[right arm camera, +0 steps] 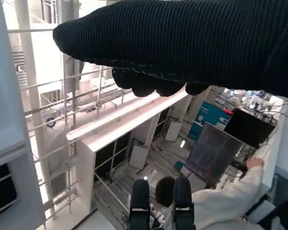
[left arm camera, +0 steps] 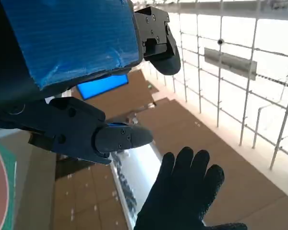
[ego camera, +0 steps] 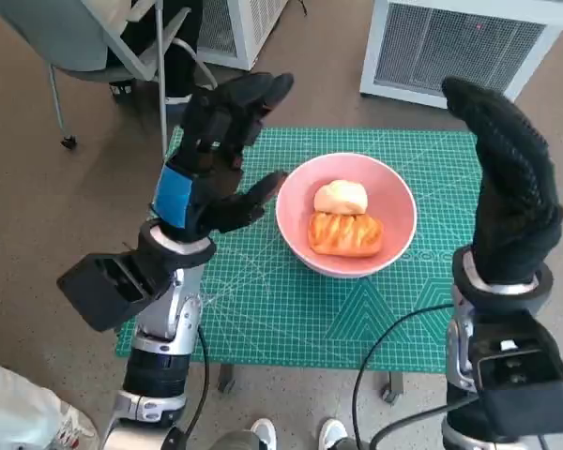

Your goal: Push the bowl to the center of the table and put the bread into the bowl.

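A pink bowl (ego camera: 398, 201) sits near the middle of the green mat (ego camera: 291, 300). Inside it lie a pale round bread roll (ego camera: 341, 197) and a golden braided bread (ego camera: 344, 234). My left hand (ego camera: 216, 155) is raised above the mat's left side, fingers spread, holding nothing; in the left wrist view its fingers (left arm camera: 86, 132) point up at the ceiling. My right hand (ego camera: 511, 183) is raised at the bowl's right, fingers straight and empty. The glove (right arm camera: 182, 43) spans the right wrist view, and the right hand (left arm camera: 187, 191) also shows in the left wrist view.
A chair (ego camera: 103, 47) stands beyond the table's far left corner. A white grilled unit (ego camera: 460, 47) stands on the floor behind the table. Shoes (ego camera: 296, 433) show at the near edge. A person in white (right arm camera: 230, 201) sits in the right wrist view.
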### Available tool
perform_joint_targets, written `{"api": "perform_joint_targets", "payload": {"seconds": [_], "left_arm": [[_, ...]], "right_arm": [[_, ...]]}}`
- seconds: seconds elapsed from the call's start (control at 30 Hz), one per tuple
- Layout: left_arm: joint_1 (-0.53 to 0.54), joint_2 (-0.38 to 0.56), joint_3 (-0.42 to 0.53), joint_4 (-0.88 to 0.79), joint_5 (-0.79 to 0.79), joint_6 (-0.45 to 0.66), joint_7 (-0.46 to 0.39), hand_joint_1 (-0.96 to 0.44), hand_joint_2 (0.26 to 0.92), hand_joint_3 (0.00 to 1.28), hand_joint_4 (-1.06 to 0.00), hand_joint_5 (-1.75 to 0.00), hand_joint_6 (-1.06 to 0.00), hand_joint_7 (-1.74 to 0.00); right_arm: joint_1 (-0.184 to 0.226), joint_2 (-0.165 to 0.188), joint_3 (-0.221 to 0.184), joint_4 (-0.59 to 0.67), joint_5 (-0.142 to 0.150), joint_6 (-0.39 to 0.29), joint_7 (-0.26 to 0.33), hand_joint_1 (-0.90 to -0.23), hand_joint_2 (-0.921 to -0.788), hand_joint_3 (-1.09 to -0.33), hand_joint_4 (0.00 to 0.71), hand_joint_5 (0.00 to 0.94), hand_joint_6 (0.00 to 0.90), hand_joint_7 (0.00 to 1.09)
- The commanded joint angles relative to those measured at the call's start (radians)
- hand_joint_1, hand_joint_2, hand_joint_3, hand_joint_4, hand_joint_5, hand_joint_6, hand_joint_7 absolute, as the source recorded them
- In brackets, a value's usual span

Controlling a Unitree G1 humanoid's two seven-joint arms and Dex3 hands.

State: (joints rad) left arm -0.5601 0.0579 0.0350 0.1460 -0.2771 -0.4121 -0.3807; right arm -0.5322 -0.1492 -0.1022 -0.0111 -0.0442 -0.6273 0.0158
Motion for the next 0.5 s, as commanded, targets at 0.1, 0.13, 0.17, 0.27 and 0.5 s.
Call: {"api": "perform_joint_targets", "payload": {"seconds": [0.1, 0.13, 0.17, 0.27, 0.5], "left_arm": [[0.022, -0.003, 0.005, -0.034, 0.007, -0.017, 0.011, -0.34, 0.888, 0.44, 0.00, -0.83, 0.00, -1.07], [0.023, -0.003, 0.005, -0.036, 0.006, -0.019, 0.011, -0.34, 0.885, 0.45, 0.00, -0.83, 0.00, -1.08], [0.026, -0.002, 0.005, -0.040, 0.007, -0.023, 0.010, -0.34, 0.879, 0.46, 0.00, -0.84, 0.00, -1.08], [0.030, -0.002, 0.003, -0.046, 0.007, -0.033, 0.007, -0.35, 0.852, 0.51, 0.00, -0.85, 0.00, -1.09], [0.037, -0.002, 0.000, -0.063, -0.034, -0.026, -0.024, -0.36, 0.827, 0.55, 0.00, -0.85, 0.00, -1.08]], "right_arm": [[-0.015, -0.006, -0.002, 0.042, -0.013, -0.007, -0.007, -0.393, -0.921, -0.513, 0.430, 0.004, 0.107, 0.73], [-0.017, -0.007, -0.002, 0.047, -0.014, -0.010, -0.008, -0.393, -0.921, -0.514, 0.431, 0.004, 0.107, 0.73], [-0.019, -0.008, -0.003, 0.052, -0.017, -0.012, -0.009, -0.393, -0.921, -0.514, 0.431, 0.004, 0.107, 0.73], [-0.022, -0.011, -0.005, 0.062, -0.021, -0.016, -0.011, -0.394, -0.921, -0.515, 0.431, 0.004, 0.105, 0.73], [-0.018, -0.014, -0.004, 0.059, -0.025, -0.009, -0.011, -0.400, -0.921, -0.514, 0.431, 0.003, 0.103, 0.73]]}}
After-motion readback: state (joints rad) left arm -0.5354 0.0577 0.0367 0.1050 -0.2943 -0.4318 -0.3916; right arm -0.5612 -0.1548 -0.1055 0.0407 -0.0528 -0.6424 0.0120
